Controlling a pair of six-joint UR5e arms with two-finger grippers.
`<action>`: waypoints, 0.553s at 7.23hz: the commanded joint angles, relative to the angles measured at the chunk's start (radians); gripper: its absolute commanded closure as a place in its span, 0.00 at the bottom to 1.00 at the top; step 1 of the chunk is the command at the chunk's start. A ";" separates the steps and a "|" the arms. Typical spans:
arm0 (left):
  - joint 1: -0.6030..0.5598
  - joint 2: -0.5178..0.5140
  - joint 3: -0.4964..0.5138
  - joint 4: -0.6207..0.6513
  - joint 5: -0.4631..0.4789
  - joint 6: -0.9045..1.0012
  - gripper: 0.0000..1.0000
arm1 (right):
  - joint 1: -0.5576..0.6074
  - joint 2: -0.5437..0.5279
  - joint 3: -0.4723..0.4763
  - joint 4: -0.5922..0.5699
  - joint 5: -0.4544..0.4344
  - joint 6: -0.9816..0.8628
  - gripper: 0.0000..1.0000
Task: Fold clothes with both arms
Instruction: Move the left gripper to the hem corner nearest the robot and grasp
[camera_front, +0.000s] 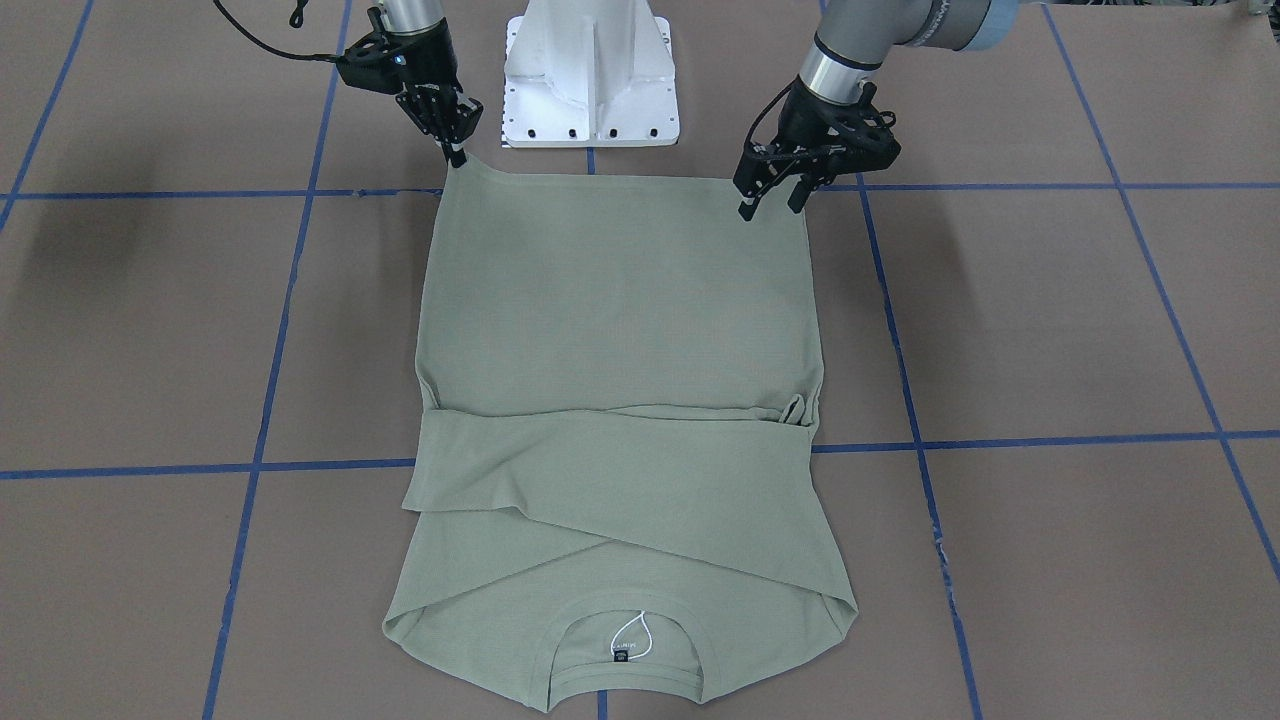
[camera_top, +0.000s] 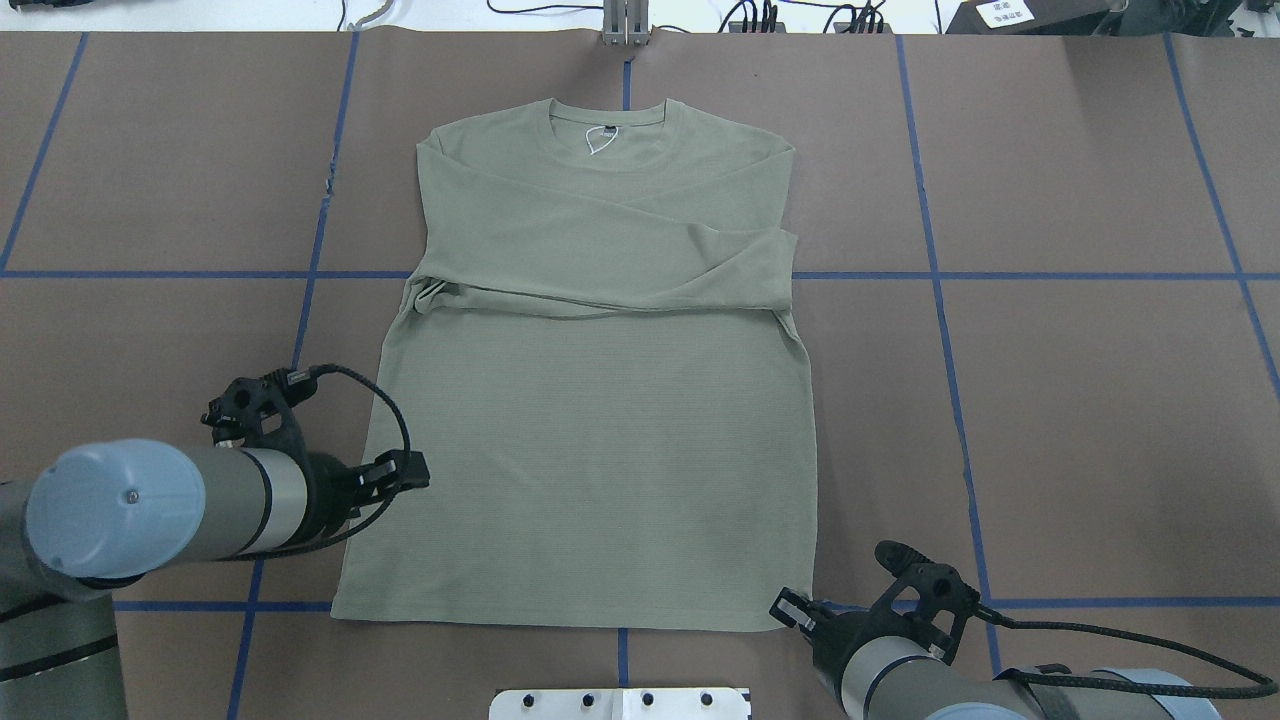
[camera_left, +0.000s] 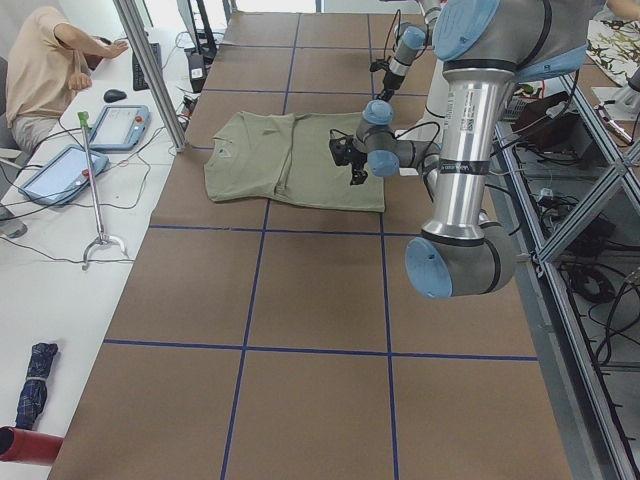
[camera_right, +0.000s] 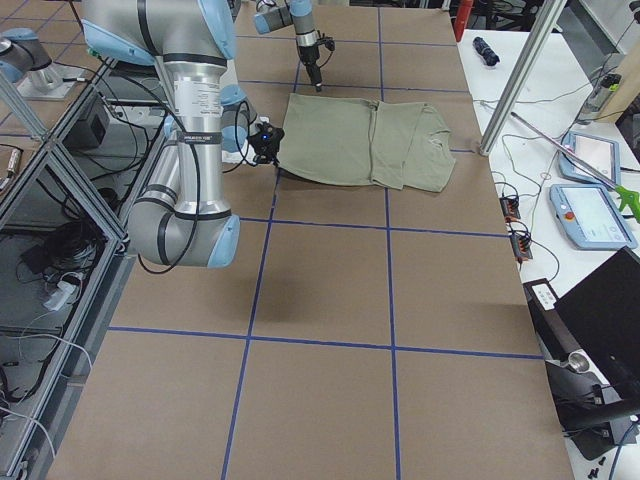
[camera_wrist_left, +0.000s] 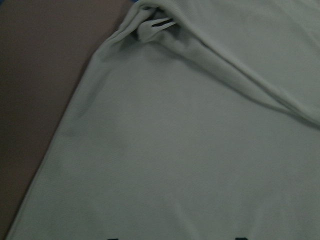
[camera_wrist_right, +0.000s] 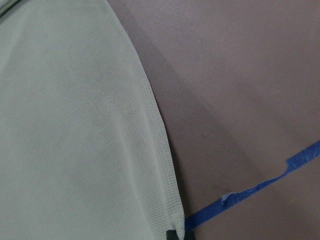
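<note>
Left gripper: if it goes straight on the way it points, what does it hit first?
The shirt, most likely. The left gripper points down, open, near the hem corner on its side, and its wrist view is mostly cloth. The gap above the cloth is hard to judge.

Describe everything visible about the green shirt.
The shirt is pale sage-green fine knit, lying flat on the brown table, ribbed collar away from the robot, both sleeves folded across the chest. A white loop hangs at the neck. The right gripper pinches one hem corner; the open left gripper hovers at the other.
</note>
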 joint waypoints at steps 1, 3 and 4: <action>0.078 0.072 0.014 0.006 0.006 -0.052 0.18 | -0.001 0.000 0.001 0.000 0.000 0.000 1.00; 0.115 0.089 0.034 0.008 0.004 -0.055 0.21 | -0.001 0.002 0.001 0.000 -0.002 0.000 1.00; 0.124 0.090 0.036 0.008 0.004 -0.055 0.22 | 0.000 0.000 0.001 0.000 -0.002 0.000 1.00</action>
